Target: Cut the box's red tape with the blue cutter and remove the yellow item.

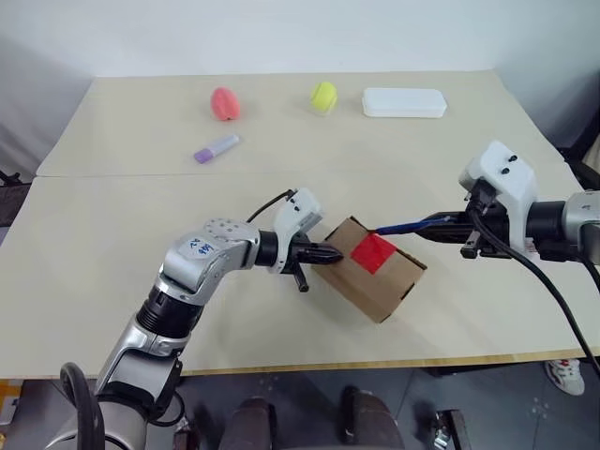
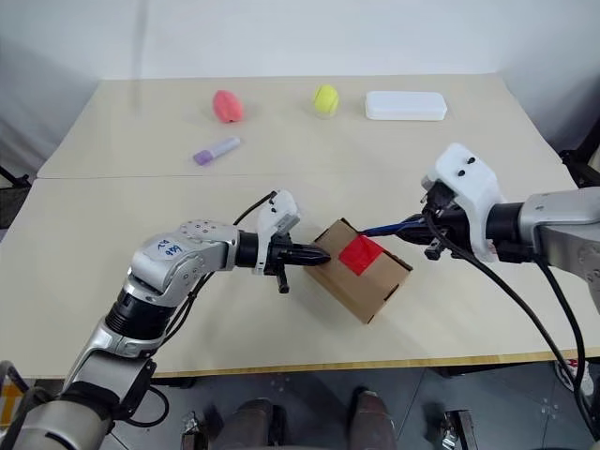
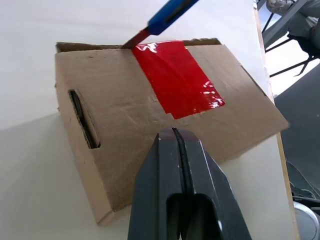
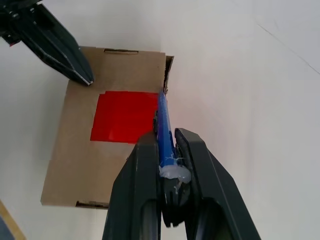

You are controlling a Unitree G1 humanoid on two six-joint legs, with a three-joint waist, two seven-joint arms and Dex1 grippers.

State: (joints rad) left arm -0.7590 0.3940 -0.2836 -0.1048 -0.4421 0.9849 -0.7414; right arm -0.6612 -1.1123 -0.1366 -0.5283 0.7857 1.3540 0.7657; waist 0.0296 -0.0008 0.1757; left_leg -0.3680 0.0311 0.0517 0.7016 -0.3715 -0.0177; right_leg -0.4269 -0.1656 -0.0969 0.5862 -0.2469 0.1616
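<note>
Two steps were not finished: the red tape (image 3: 177, 77) looked uncut on the box (image 1: 375, 281), closed on the desk (image 1: 112, 234). The right tool (image 4: 167, 145) clenched the blue cutter (image 3: 167, 12) at the tape's edge; the left tool (image 2: 319, 254), clenched empty, touched the box.

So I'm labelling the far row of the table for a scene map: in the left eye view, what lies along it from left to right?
Lilac marker → pink-red egg-shaped object → yellow-green ball → white plastic case.
</note>
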